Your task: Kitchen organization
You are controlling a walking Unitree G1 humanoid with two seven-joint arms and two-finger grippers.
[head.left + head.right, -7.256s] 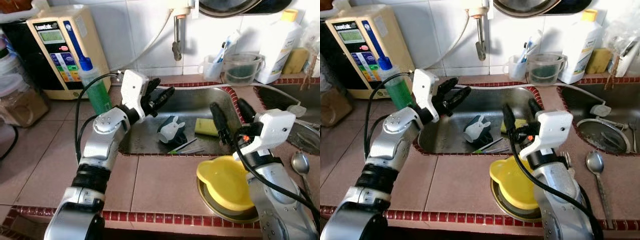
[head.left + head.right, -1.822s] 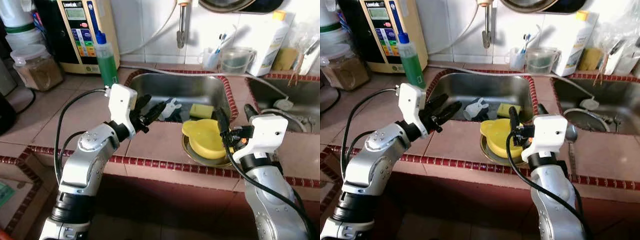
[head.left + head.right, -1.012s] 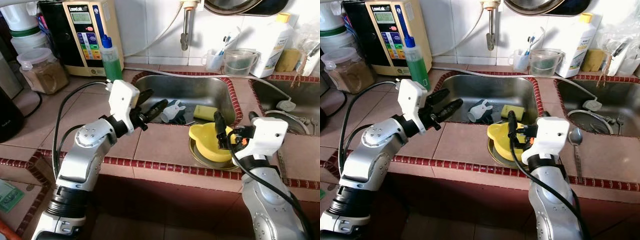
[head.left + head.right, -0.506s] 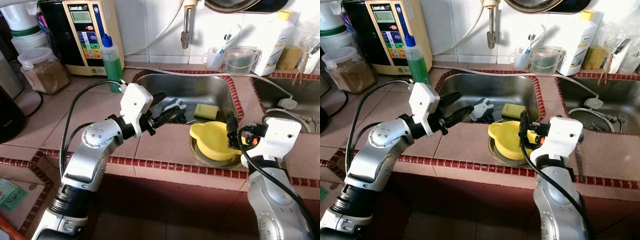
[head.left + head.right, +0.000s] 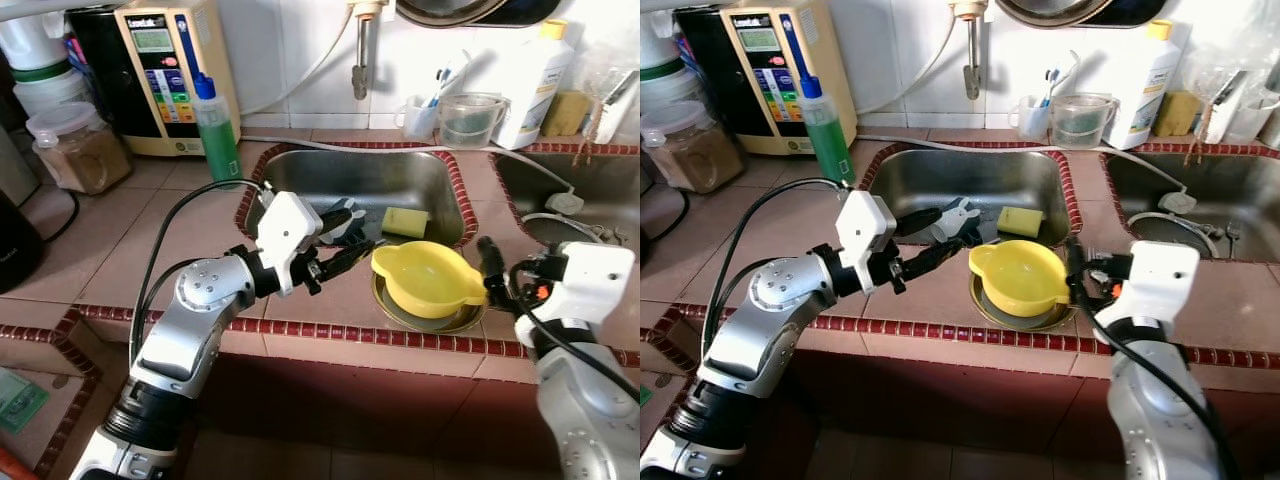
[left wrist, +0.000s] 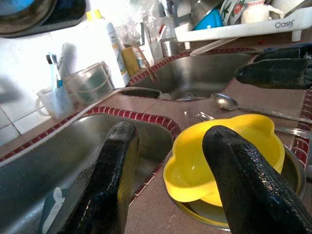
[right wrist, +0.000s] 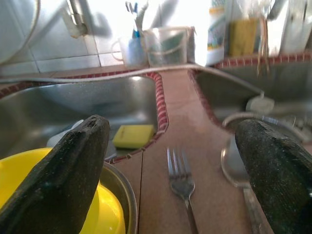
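A yellow bowl (image 5: 425, 280) sits inside a shallow metal dish (image 5: 452, 322) on the tiled counter in front of the sink (image 5: 300, 170). My left gripper (image 5: 358, 230) hovers open just left of the bowl, over the sink's front edge; in the left wrist view its fingers (image 6: 105, 190) frame the bowl (image 6: 219, 168). My right gripper (image 5: 500, 272) stands open at the bowl's right side, apart from it. In the right wrist view the bowl's rim (image 7: 19, 195) lies behind one finger (image 7: 63, 180), and a fork (image 7: 181, 183) rests on the counter.
In the sink lie a white rabbit-shaped thing and a yellow sponge (image 5: 405, 222). A green soap bottle (image 5: 216, 130), a water machine (image 5: 165, 70) and a jar (image 5: 80, 150) stand at the back left. A spoon (image 6: 229, 102) lies right of the bowl. A second sink (image 5: 1170, 185) is at the right.
My left gripper has reached further right, closer to the yellow bowl. My right gripper has drawn a little to the right, off the bowl's rim. The camera has shifted slightly.
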